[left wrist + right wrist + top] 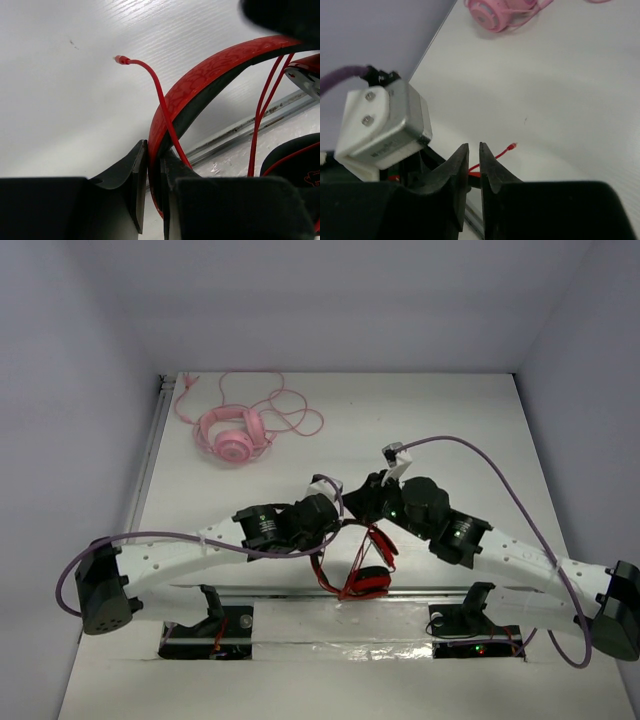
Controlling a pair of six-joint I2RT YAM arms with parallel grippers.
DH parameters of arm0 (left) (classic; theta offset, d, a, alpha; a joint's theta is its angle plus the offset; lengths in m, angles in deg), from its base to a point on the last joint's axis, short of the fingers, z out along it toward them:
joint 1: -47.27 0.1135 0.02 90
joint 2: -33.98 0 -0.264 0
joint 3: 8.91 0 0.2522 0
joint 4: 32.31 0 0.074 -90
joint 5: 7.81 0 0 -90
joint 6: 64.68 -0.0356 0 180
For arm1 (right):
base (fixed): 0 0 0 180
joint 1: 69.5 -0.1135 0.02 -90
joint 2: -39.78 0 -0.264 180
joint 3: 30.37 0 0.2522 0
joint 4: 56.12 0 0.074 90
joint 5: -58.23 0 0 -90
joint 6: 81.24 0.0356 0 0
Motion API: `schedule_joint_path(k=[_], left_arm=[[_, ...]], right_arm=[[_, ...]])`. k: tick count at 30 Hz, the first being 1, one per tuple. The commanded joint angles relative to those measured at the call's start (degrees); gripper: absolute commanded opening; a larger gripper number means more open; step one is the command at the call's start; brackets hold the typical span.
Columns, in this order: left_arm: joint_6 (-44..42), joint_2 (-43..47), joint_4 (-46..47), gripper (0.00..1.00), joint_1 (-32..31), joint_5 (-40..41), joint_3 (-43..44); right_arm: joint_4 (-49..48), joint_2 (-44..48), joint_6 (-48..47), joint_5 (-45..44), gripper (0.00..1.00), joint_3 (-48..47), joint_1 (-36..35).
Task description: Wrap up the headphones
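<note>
Top view looks down from above and behind the arms over the whole surface (450,420). Close wrist views look forward past the left end effector (154,150) and the right end effector (474,147); both show the red cable tip (120,60) just ahead.

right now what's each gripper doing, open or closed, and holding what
Left gripper: closed on the red headband.
Right gripper: closed, holding nothing.
</note>
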Motion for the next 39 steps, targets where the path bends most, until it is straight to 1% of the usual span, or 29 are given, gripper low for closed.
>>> schedule_joint_path(k=[1,2,5,7,9,13,14,15,17,18,24,25,26,29,33,39], left_arm=[[-2.8,4.9,0.5,0.0,-0.2,-0.7,3.0],[-4.0,5.6,0.5,0.0,-0.2,-2.4,3.4],[-7.7,6.8,-1.0,0.0,-0.2,-5.8,5.4],[-9.6,7.2,-3.2,0.0,-0.2,-6.8,6.4],[-10.4,7.9,-4.0,0.0,-0.2,-8.1,6.2],[-12.4,10.4,-4.4,0.0,-0.2,-10.5,6.3],[-12.8,10.8,-4.5,0.0,-0.2,-11.8,6.4],[-13.3,10.8,-4.9,0.0,-0.2,-12.3,6.7],[-14.7,10.8,-5.5,0.0,-0.2,-13.4,7.1],[-15.3,10.7,-5.5,0.0,-0.2,-13.9,7.3],[-18.3,11.2,-5.1,0.0,-0.2,-14.8,9.0],[-18.5,11.5,-4.9,0.0,-0.2,-14.9,9.1],[-18.6,11.5,-4.9,0.0,-0.2,-16.7,9.2],[-19.0,11.5,-4.4,0.0,-0.2,-17.6,9.3],[-19.2,11.3,-4.1,0.0,-0.2,-18.5,9.3],[-19.6,11.1,-4.4,0.0,-0.2,-18.3,10.4]], right_arm=[[-7.8,0.7,-3.0,10.7,0.22,3.1,0.3],[-8.4,0.5,-4.8,13.2,0.23,3.3,0.3],[-10.6,1.3,-7.7,15.4,0.24,4.6,1.0],[-12.4,2.4,-9.2,17.8,0.24,6.0,2.9],[-15.0,4.1,-10.2,21.5,0.25,7.4,6.2],[-16.8,4.9,-10.8,28.2,0.29,8.7,11.7],[-17.2,4.8,-10.9,29.5,0.33,9.0,12.5],[-18.4,4.0,-11.2,33.9,0.37,8.8,13.2],[-19.2,2.5,-12.9,38.7,0.46,8.3,13.8],[-19.3,0.5,-13.6,43.0,0.47,7.2,13.8],[-19.5,-2.4,-17.6,56.0,0.5,4.4,13.8],[-19.2,-2.9,-18.0,56.8,0.51,3.5,13.8],[-18.8,-3.2,-18.8,57.3,0.51,3.1,13.8],[-18.7,-5.2,-19.1,59.0,0.53,1.9,13.8],[-21.7,-7.4,-18.0,63.7,0.55,1.7,13.8],[-22.0,-8.9,-18.4,68.7,0.55,1.6,13.8]])
